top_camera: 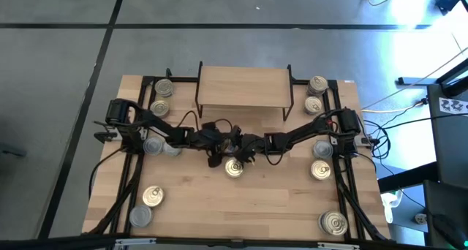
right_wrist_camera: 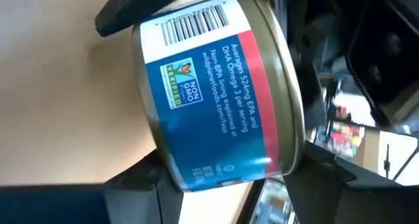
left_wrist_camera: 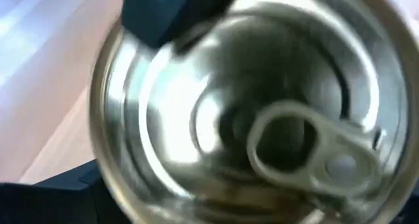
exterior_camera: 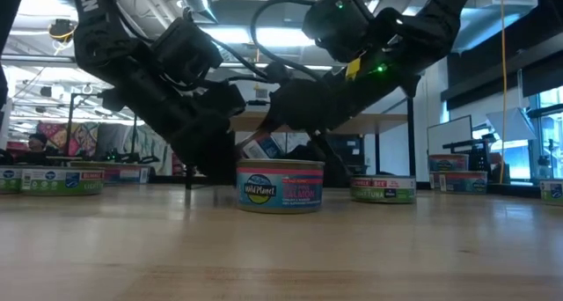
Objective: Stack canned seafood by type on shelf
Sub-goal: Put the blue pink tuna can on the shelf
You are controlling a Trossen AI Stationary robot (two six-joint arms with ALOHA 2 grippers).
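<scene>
Right gripper [right_wrist_camera: 216, 152] pinches a blue-and-red labelled can [right_wrist_camera: 216, 86] between its fingers, apparently lifted for transfer toward the shelf [top_camera: 243, 87]. Left gripper [top_camera: 219, 137], fingers spread, faces a pull-ring lid [left_wrist_camera: 262, 112], just beside a can resting on the desk [top_camera: 219, 199].

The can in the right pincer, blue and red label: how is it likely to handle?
The can has a rigid-looking metal wall, so it should not deform in the right pincer. Its glossy label may be slippery. It is held with its side showing; set down that way, the round body could roll, whereas flat it should sit stable.
</scene>
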